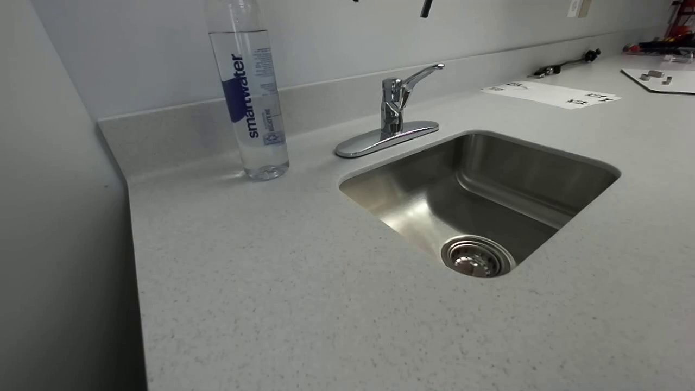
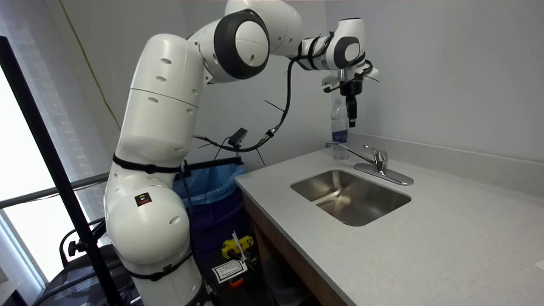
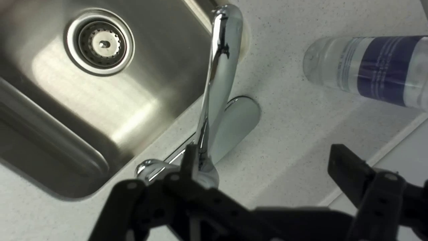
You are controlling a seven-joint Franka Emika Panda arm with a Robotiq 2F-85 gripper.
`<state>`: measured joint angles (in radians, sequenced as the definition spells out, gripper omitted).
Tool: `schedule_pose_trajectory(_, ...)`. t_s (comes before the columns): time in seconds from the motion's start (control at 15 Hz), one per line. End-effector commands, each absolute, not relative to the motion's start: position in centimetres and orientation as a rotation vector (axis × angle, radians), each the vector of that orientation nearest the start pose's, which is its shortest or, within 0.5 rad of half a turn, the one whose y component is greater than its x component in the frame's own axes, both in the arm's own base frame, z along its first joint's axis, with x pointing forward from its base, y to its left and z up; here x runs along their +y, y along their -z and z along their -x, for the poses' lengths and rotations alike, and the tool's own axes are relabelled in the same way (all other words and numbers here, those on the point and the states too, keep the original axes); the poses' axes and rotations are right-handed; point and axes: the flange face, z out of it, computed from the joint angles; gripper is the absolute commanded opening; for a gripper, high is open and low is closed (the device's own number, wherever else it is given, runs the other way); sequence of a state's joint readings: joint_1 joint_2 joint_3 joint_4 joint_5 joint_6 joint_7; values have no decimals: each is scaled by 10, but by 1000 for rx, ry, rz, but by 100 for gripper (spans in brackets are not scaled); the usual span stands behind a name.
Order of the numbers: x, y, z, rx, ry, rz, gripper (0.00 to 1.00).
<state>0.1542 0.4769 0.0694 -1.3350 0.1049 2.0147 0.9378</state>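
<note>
Our gripper [image 3: 264,150] hangs empty, jaws spread, so we judge no grasp made yet, the faucet [image 3: 219,87] beside the sink [image 1: 521,168] and the bottle [image 1: 250,100] upright on the counter [image 1: 244,282] both untouched.

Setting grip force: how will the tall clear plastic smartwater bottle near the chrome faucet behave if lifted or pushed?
The clear plastic bottle is probably heavy, since it looks filled nearly to the shoulder. Pushed high up, it may tip: it stands tall on a narrow base. Its smooth, shiny sides might slip in a loose grip.
</note>
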Motion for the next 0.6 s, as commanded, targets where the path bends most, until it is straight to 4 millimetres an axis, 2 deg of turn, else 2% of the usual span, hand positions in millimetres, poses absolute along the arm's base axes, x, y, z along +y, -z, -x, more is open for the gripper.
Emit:
schedule_pose_trajectory(0.0,122,-491,-688,1030,125,2719,100)
schedule_pose_trajectory(0.4,70,-498,-687,979,125,2728,100)
schedule_pose_trajectory(0.53,59,-497,-686,963,121,2726,100)
